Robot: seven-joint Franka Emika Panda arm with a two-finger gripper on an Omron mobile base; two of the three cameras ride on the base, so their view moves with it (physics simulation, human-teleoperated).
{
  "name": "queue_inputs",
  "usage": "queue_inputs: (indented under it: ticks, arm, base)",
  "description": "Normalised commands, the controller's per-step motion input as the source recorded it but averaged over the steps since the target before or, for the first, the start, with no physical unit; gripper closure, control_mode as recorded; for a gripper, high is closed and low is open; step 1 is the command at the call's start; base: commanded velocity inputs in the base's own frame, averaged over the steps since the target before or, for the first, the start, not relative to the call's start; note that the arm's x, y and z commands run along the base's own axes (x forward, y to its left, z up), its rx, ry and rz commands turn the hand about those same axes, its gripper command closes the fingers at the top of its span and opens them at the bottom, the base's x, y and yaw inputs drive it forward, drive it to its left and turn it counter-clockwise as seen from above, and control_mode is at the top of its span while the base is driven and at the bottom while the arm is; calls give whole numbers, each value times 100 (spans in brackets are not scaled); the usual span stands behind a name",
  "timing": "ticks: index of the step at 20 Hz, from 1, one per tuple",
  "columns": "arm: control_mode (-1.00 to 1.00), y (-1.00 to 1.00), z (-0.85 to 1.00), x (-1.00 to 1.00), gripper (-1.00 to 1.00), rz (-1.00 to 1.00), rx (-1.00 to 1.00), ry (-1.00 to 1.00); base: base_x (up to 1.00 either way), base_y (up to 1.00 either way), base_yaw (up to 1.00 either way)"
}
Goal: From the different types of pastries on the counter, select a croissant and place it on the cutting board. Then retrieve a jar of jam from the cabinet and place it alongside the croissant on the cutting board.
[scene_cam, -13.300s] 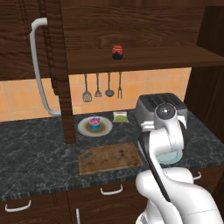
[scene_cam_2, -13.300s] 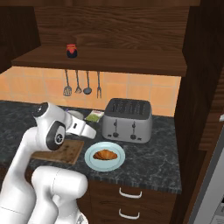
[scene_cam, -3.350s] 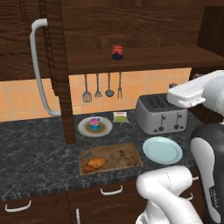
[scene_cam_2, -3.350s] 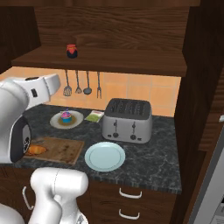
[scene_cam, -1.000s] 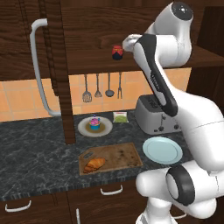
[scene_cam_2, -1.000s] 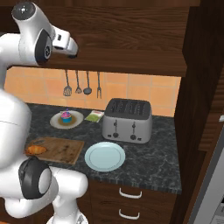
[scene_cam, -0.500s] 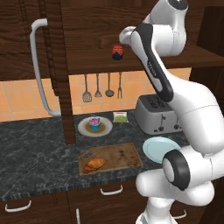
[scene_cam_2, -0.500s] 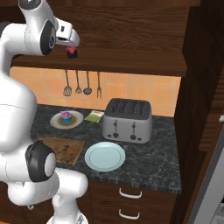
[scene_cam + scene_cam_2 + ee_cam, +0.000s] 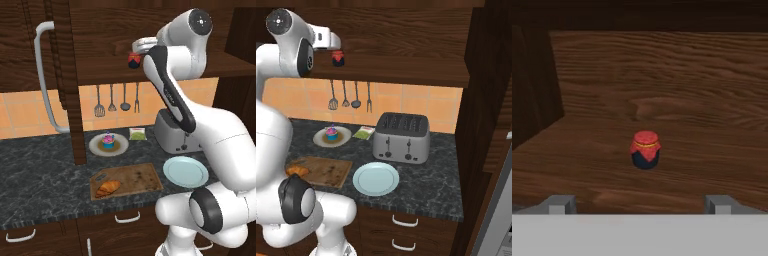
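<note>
Gripper: fully open, holding nothing | jar: dead ahead, centred between jaws | you: advance straight along shelf, close round its body below the lid.

The counter, dark marbled stone, is bearing the cutting board at its front edge, a pale blue plate just beside the board, a silver toaster behind that plate, a round plate with the cupcake near the back, and a small green packet beside it. The cabinet's shelf is carrying the jar of jam, which is standing upright on the bare wood.
</note>
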Motion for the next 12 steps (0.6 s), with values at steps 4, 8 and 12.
queue_inputs:
  ticks: [4,8,12]
  arm:
    - [-100,-1,-8,67,-100,1,4,10]
    - [-100,0,0,39,-100,0,1,8]
    - [-100,0,0,29,-100,0,0,2]
  base:
    - [0,0,0]
    - [0,0,0]
    - [0,0,0]
